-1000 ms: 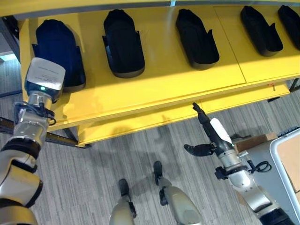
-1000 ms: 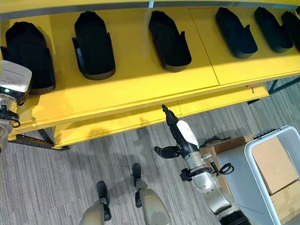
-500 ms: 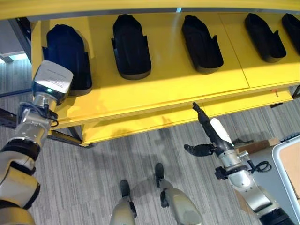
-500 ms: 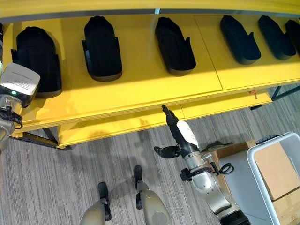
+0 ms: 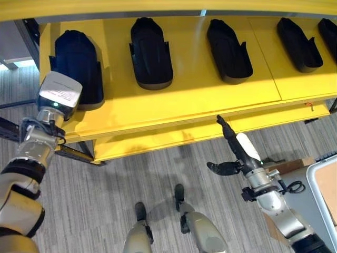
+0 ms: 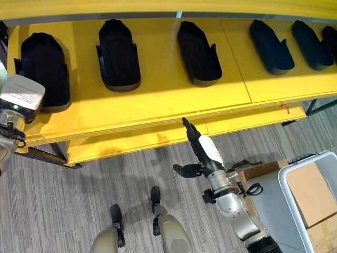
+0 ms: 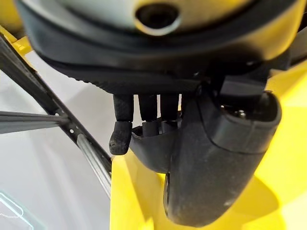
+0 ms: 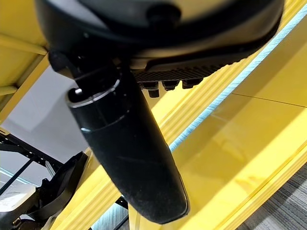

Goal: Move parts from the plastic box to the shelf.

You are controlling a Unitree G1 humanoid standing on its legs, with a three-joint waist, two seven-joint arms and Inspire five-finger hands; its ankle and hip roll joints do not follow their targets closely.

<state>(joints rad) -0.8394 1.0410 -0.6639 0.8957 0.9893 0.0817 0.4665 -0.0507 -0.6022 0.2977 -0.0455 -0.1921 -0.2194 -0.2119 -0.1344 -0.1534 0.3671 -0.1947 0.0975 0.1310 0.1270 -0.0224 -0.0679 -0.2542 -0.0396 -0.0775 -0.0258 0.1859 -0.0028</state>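
Only the viewpoint has drifted, parts (image 5: 151, 52) staying on the shelf (image 5: 195, 100); left hand (image 7: 158, 139) curls round the end part (image 5: 78, 66), right hand (image 5: 234, 153) hangs released, so withdrawing unreleased could drag it off.

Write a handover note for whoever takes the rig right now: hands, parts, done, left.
Left hand: at the shelf's left end by the leftmost black part, fingers curled; whether it grips the part is unclear.
Right hand: open, empty, fingers straight, below the shelf's front edge.
Done: six black parts in view on the shelf.
Left: plastic box sits at the robot's right, holding cardboard; remaining parts cannot be seen.
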